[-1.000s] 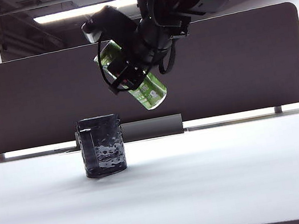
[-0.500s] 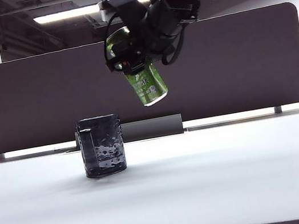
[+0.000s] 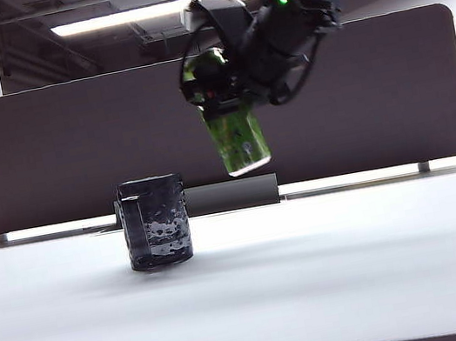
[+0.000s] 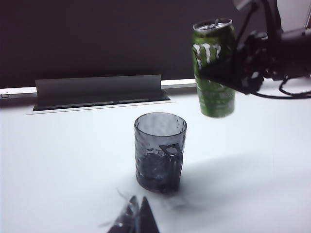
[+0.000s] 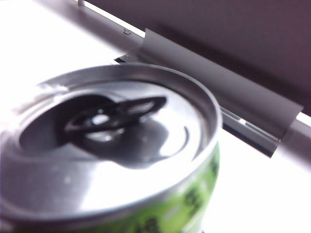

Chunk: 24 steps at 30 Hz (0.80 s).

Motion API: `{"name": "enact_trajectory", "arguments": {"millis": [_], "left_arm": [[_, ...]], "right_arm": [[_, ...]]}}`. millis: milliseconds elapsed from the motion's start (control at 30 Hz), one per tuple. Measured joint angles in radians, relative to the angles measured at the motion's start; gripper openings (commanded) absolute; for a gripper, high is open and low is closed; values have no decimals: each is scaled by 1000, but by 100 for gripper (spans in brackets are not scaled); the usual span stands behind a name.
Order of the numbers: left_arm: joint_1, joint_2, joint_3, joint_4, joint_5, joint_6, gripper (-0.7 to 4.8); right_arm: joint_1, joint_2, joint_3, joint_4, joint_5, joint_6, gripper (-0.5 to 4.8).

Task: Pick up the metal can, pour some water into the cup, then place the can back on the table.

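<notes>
The green metal can hangs in the air, nearly upright, above and to the right of the cup. My right gripper is shut on the can's upper half, coming in from the right. In the left wrist view the can shows its claw-mark logo, with the right gripper clamped on its side. The dark dimpled cup stands on the white table with its handle toward that camera. The can's silver top fills the right wrist view and hides the fingers. My left gripper is shut and empty, well above the table short of the cup.
A dark rounded partition panel runs across the back of the table. A grey cable box with a raised flap sits at its foot behind the cup.
The right arm has swung the can from a steep tilt back to nearly upright and carried it to the right, away from the cup. Cup and left gripper are still.
</notes>
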Motion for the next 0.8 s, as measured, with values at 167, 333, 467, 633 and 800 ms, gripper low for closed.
{"name": "enact_trajectory", "arguments": {"millis": [167,333,467,633,800], "left_arm": [[0,0,0,0,0,0,-5],[0,0,0,0,0,0,-5],[0,0,0,0,0,0,-5],[0,0,0,0,0,0,-5],[1,0,0,0,0,0,-5]], "right_arm": [[-46,-9,-103,88,-61,109,198],[-79,-32,-205,197,-91,192,198],[-78,-66,-303,304,-102,216,198],[-78,-78,-417,426,-98,236,198],[-78,-78,-505,507,-73,245,198]]}}
